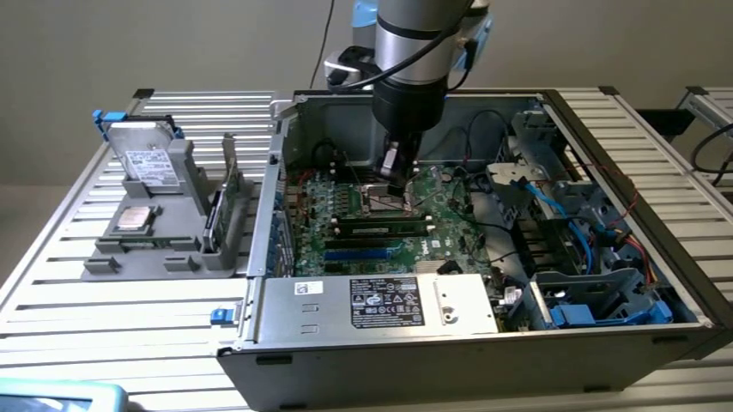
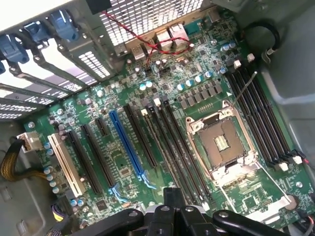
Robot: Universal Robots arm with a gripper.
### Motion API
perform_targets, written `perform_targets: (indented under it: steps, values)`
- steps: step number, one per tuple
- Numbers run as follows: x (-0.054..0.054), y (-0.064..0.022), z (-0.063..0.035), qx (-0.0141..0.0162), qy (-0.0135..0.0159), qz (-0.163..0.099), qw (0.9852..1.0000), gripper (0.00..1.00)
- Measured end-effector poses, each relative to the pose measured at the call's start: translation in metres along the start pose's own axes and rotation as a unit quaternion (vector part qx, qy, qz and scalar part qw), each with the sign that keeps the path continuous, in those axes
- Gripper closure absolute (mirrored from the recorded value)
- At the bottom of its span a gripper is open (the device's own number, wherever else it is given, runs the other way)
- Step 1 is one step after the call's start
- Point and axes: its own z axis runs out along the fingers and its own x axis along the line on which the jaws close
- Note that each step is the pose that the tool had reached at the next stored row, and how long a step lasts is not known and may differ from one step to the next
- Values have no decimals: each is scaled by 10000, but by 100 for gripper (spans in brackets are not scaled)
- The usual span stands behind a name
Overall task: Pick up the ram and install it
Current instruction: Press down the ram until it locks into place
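A long green stick with dark chips, which looks like the ram [image 1: 384,229], stands along the black memory slots [image 1: 382,220] on the motherboard [image 1: 343,210] inside the open computer case [image 1: 619,249]. My gripper [image 1: 396,183] hangs just above the board, over the square processor socket [image 1: 384,199] and a little behind that stick. Its fingers are shut with nothing between them. In the wrist view the gripper [image 2: 173,194] sits over the long black memory slots [image 2: 170,147], beside the open socket [image 2: 222,143]. I cannot tell there whether any slot holds a stick.
A grey holder [image 1: 160,232] on the slatted table [image 1: 69,283], at the exterior view's left, carries a hard drive [image 1: 147,159], a silver processor chip [image 1: 134,218] and an upright green card [image 1: 236,184]. Cables and blue drive brackets [image 1: 596,300] crowd the case's right side.
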Motion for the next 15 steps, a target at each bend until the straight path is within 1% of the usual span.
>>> perform_targets:
  steps: [4, 7, 11, 15]
  values:
    - [0, 0, -1, 12, -4, 316, 9995, 89]
    - [0, 0, -1, 22, -8, 567, 9984, 89]
    - [0, 0, -1, 34, -13, 902, 9959, 89]
    - [0, 0, -5, 47, -18, 1223, 9925, 89]
